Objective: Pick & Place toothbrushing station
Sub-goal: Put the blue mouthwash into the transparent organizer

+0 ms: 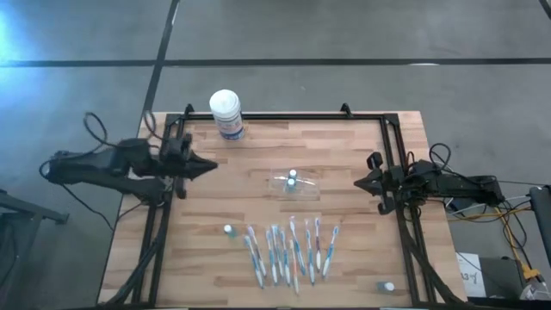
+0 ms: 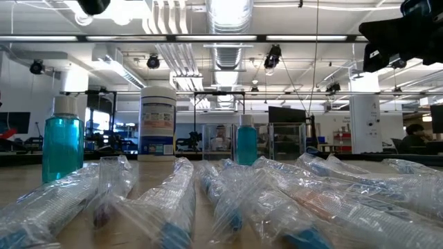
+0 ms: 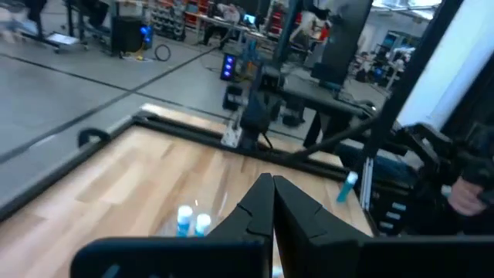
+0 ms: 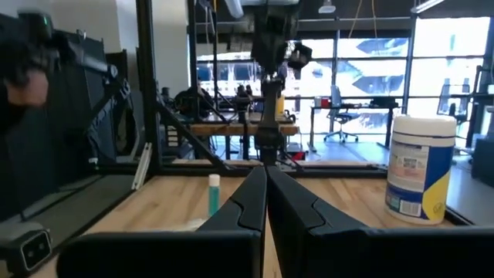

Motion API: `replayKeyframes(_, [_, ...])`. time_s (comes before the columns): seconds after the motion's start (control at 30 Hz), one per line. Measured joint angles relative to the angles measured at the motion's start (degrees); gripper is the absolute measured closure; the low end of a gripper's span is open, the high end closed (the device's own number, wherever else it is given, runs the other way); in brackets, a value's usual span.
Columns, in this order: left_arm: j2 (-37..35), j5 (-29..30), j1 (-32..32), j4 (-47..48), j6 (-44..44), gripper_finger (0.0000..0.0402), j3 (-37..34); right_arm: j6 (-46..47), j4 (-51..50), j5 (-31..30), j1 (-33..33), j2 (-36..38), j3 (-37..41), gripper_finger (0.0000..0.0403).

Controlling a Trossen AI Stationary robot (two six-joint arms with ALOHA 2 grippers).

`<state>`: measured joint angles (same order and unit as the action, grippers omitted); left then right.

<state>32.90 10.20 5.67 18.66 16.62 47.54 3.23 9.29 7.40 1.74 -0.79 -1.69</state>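
The see-through toothbrushing station (image 1: 293, 183) rests flat on the middle of the wooden table, with two small blue bottles (image 1: 293, 176) standing at it. In the low view one of its bottles (image 2: 246, 143) shows behind the wrapped toothbrushes. My left gripper (image 1: 209, 166) is shut and empty, above the table's left part, pointing at the station from well off. My right gripper (image 1: 360, 182) is shut and empty at the table's right side, also pointing at the station. Each wrist view shows its own shut fingers, left (image 3: 272, 193) and right (image 4: 266, 185).
A white-lidded canister with a blue label (image 1: 225, 114) stands at the far edge. Several wrapped toothbrushes (image 1: 288, 250) lie in a row near the front edge. A small blue bottle (image 1: 228, 231) stands left of them, another (image 1: 387, 287) at the near right corner. A black frame (image 1: 284, 117) rims the table.
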Motion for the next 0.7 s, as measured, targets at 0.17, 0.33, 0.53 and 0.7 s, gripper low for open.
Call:
replayKeyframes(0.17, [7.0,6.1,4.5,10.7,0.0,0.0398,12.3,-0.2,0.0,0.0,0.0,0.0,0.0,0.0392])
replayKeyframes(0.33, [14.7,13.6,8.1,19.2,4.1,0.0398,18.7,0.0,-0.1,0.0,0.0,-0.1,0.0,0.0392])
replayKeyframes(0.53, [22.5,15.3,9.4,28.8,11.9,0.0382,20.8,0.6,-1.8,0.0,0.0,-0.1,0.0,0.0392])
replayKeyframes(0.7, [28.1,9.7,10.0,35.2,15.2,0.0335,22.3,1.5,-1.9,0.1,0.0,-0.1,0.0,0.0392])
